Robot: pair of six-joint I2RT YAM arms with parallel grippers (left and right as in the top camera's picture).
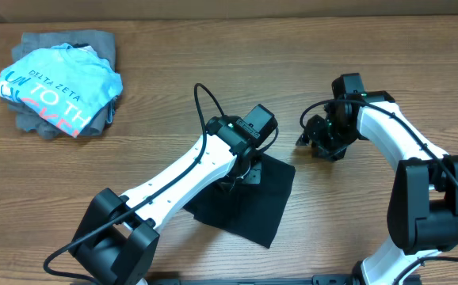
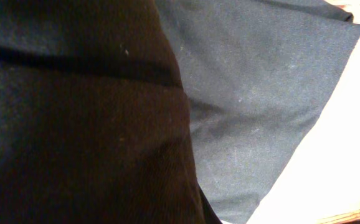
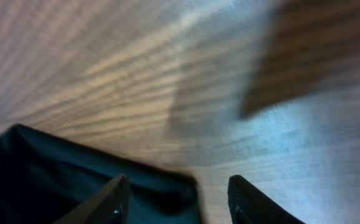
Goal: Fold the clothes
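Spread apart and clasping nothing at the right gripper (image 3: pixel 177 180), with two dark fingertips (image 3: pixel 114 202) framing wood grain and a dark edge of cloth in the right wrist view. Stands just off the right-hand corner of the black T-shirt (image 1: pixel 245 207), apart from it as seen from overhead, pointed toward the cloth.

No telling about the jaws of the left gripper (image 1: pixel 243 171): hidden beneath the wrist from above, and out of frame in the left wrist view, filled almost edge to edge with black fabric. Set low over the upper part of the shirt, close to its far edge. Shows, at close range, a darker layer lying over a paler one of the same cloth, with a bright strip of table along the right margin.

Lies folded into a compact, roughly four-sided panel near the middle of the wooden table (image 1: pixel 134 111), one corner pointing toward the front edge, upper left portion covered by the left arm (image 1: pixel 181 178).

Well apart, toward the far left corner: a light blue printed shirt (image 1: pixel 59 87) heaped on a grey garment (image 1: pixel 106 43), both crumpled, touching each other.
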